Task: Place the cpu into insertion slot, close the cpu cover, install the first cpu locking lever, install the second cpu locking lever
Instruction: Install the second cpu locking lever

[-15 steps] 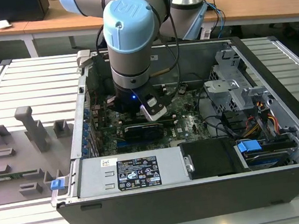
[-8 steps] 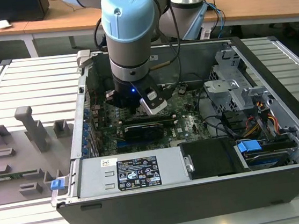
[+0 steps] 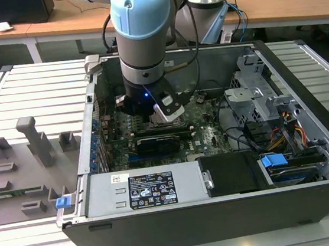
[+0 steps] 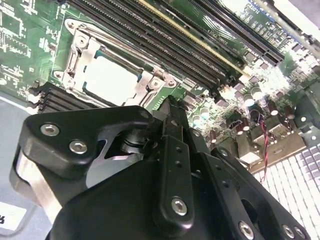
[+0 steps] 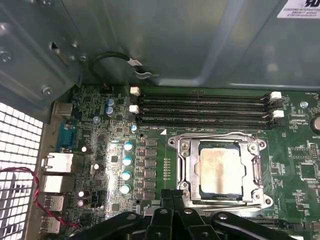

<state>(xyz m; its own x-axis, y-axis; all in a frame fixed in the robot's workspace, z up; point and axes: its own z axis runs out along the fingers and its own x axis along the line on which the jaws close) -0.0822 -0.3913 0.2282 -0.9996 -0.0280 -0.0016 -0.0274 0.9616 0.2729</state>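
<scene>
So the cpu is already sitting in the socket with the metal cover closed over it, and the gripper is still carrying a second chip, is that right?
Not quite. The cpu does sit in the insertion slot with the cpu cover down over it, as both wrist views show. But the gripper carries no second chip: in the first wrist view its fingers are shut together with nothing between them, right beside the cover's edge.
</scene>
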